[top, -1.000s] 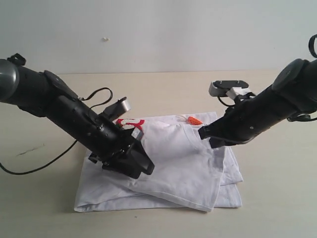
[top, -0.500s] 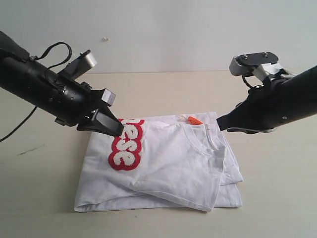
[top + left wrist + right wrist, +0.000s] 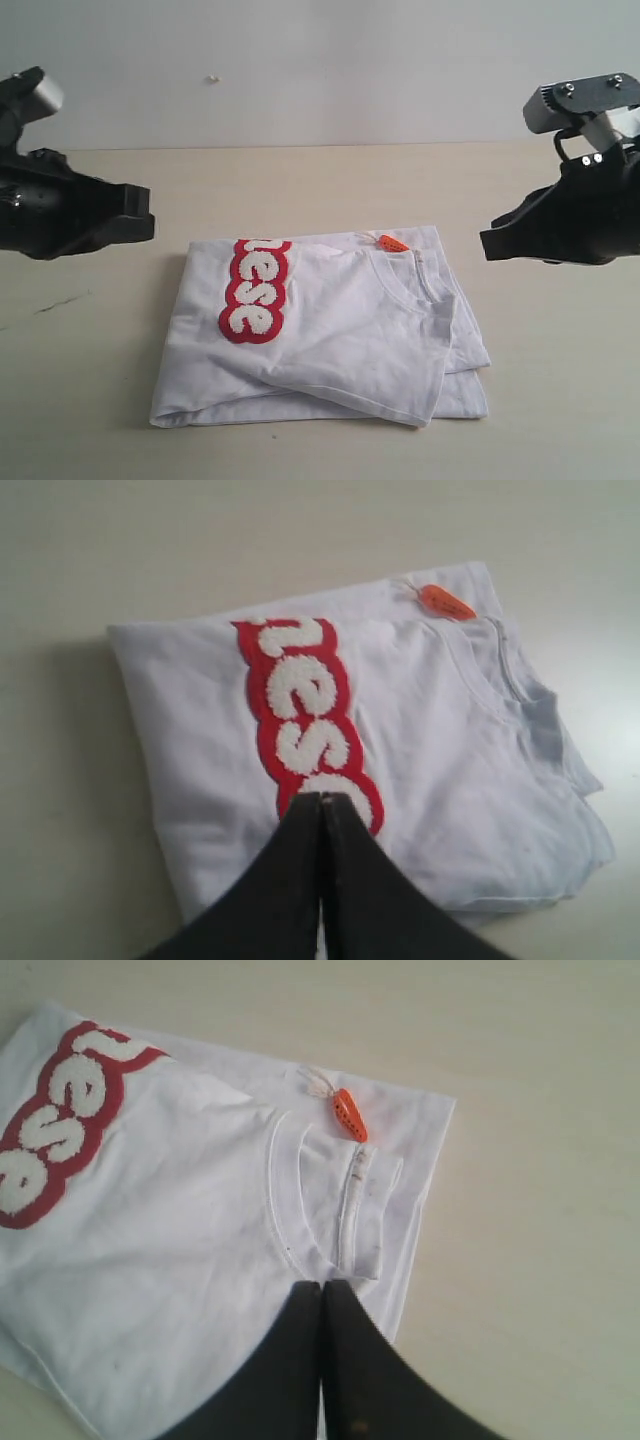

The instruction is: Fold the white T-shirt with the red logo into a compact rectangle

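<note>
The white T-shirt (image 3: 330, 330) lies folded into a rough rectangle on the table. The red logo (image 3: 255, 290) shows the letters "ese" along the shirt's left part, with the rest of the word folded under. Its ribbed collar (image 3: 350, 1220) and small orange tag (image 3: 392, 243) sit at the far right corner. My left gripper (image 3: 321, 798) hangs shut and empty above the table to the left of the shirt (image 3: 420, 740), clear of the cloth. My right gripper (image 3: 322, 1285) is shut and empty too, raised off to the right of the shirt (image 3: 180, 1280).
The beige table (image 3: 330, 180) runs out on all sides of the shirt. A pale wall (image 3: 320, 60) stands behind it. A thin dark scratch (image 3: 55, 303) marks the table at the left.
Both arms have lifted off the shirt and drawn back, the left to the left edge, the right up and to the right. The logo, earlier hidden behind the left arm, now shows.
</note>
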You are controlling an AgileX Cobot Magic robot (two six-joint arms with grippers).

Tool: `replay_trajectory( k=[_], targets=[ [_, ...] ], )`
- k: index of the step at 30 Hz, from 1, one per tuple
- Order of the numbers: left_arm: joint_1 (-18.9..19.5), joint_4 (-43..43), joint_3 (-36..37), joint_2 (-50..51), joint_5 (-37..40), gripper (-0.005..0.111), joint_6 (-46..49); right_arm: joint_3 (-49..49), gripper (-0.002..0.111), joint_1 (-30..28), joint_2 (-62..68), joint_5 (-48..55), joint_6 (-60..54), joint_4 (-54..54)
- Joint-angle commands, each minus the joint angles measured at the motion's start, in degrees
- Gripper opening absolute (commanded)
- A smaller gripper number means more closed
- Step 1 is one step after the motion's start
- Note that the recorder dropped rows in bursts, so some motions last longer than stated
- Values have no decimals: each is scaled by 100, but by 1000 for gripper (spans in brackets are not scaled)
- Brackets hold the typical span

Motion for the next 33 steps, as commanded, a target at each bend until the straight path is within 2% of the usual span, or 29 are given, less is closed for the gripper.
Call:
replay_trajectory(
  k=[1, 16, 25, 33],
  targets=[
    [12, -15, 500, -695, -603, 0, -5, 236, 0, 7, -500, -88, -25, -1],
    [12, -65, 1927, -2816, -1454, 0, -5, 1022, 0, 7, -2233, -327, -28, 12],
    [12, -74, 2514, -3898, -1457, 0, -5, 1231, 0, 7, -3138, -191, -28, 12],
    [12, -61, 2581, -4330, -1214, 0, 5, 1231, 0, 7, -3489, 36, -14, 12]
  ],
)
